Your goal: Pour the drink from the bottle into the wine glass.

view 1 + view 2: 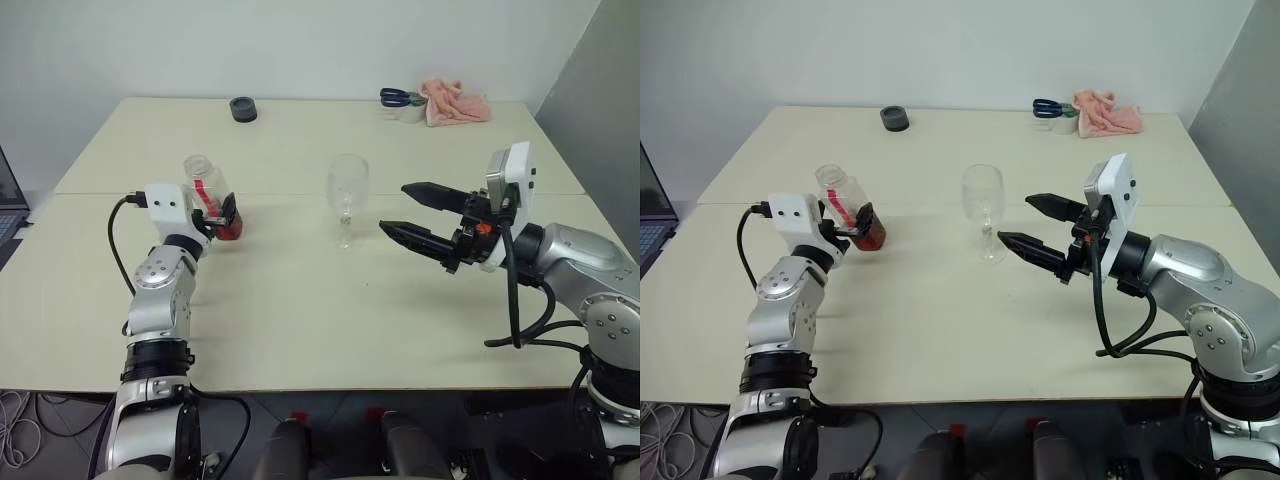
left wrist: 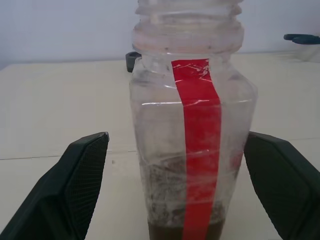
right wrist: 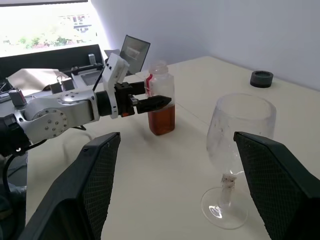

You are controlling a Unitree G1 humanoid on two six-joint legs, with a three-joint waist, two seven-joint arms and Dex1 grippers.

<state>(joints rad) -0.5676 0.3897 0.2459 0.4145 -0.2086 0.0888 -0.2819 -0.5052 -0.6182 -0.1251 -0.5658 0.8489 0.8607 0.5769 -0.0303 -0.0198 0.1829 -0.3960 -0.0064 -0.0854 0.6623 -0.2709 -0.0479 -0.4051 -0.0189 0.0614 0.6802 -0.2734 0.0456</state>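
Found L gripper point(image 1: 862, 228) wide open, bottle point(image 2: 192, 140) upright and uncapped between its fingers, ungripped; R gripper point(image 1: 408, 211) open beside empty wine glass point(image 1: 347, 190); advised closing squarely on body below label before lifting.

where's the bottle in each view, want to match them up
Left eye view: bottle stands left of centre, between the open left gripper's fingers.
Right eye view: left of centre, at the same gripper.
Left wrist view: upright in the middle, uncapped.
Right wrist view: upper middle, beyond the wine glass.
Shared landmark: the bottle's red strip.
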